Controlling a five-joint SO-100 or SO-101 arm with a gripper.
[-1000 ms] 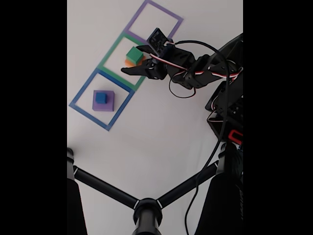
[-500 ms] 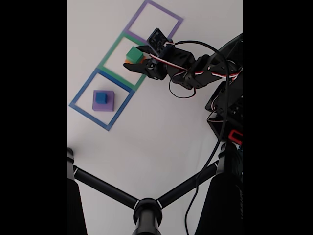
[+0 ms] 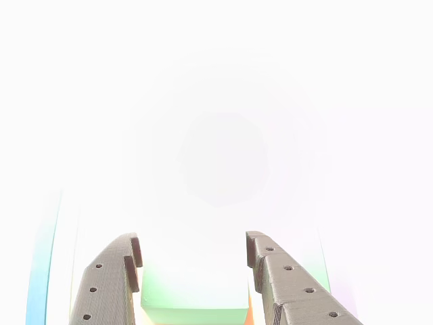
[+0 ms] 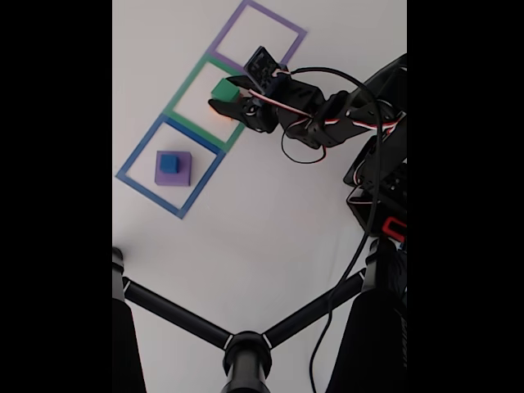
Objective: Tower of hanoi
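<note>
In the fixed view my gripper [image 4: 221, 95] reaches into the middle, green-taped square [image 4: 187, 83] and its two fingers sit on either side of a green cube [image 4: 224, 88]. The other view looks along the grey fingers [image 3: 114, 277]; the green cube [image 3: 196, 298] fills the gap between them and both pads touch its sides, so the gripper [image 3: 193, 247] is shut on it. A sliver of an orange block [image 3: 251, 309] shows under the cube's right edge. In the blue-taped square [image 4: 139, 146] a small blue cube [image 4: 169, 163] rests on a wider purple block [image 4: 182, 174].
A purple-taped square [image 4: 274, 18] lies beyond the green one with nothing inside. The arm's black body and cables [image 4: 372, 155] take up the right side. A black forked stand [image 4: 246, 344] crosses the bottom of the fixed view. The other view is badly overexposed.
The fingers stood wide apart around the green cube a second ago; they have closed in onto its sides. The gripper has shifted slightly left and up in the fixed view.
</note>
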